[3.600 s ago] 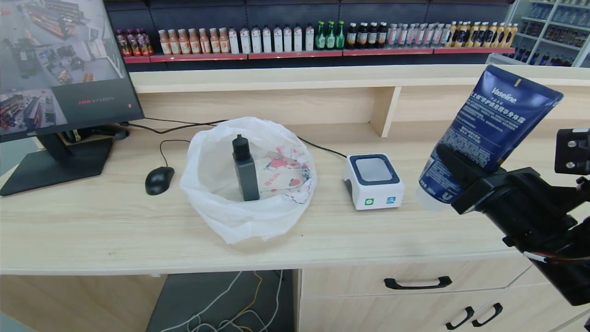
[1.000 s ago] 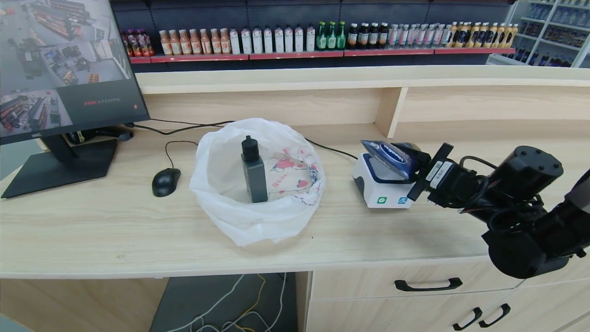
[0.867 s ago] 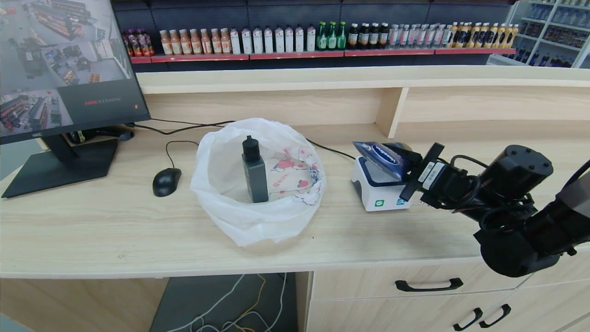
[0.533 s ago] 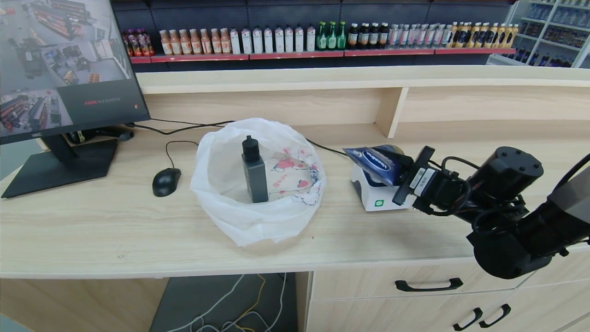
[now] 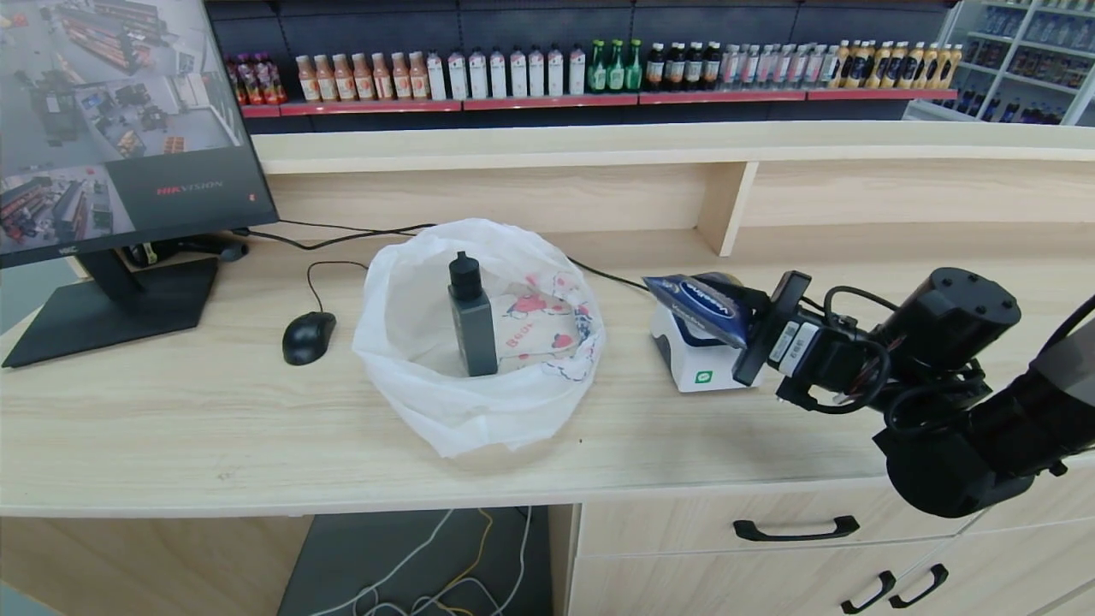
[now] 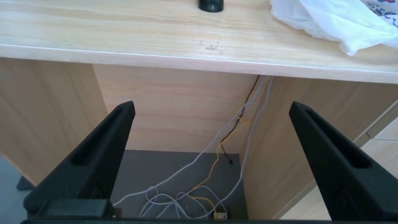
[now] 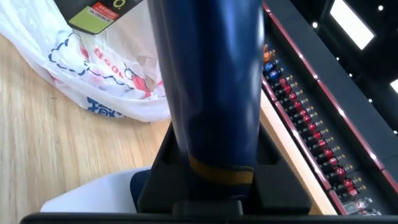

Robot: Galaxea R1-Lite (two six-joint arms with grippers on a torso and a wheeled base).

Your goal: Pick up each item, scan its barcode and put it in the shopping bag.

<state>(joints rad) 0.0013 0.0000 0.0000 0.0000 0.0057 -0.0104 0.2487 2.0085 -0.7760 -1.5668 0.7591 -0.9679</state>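
Spread fingers (image 6: 93,158) before wooden counter (image 6: 124,28)

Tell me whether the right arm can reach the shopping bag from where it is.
Probably yes. The right gripper holds the blue tube over the scanner, beside the shopping bag; its mouth gapes open, nothing between, though a dark bottle stands inside.

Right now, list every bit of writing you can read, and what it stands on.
Monitor: red brand word on the dark panel, legible, not quoted here.
Blue tube: white brand word, not quoted here.
Shopping bag: red print, creased, unreadable.
Scanner: green icon, no words.
Shelf bottles: labels too small.
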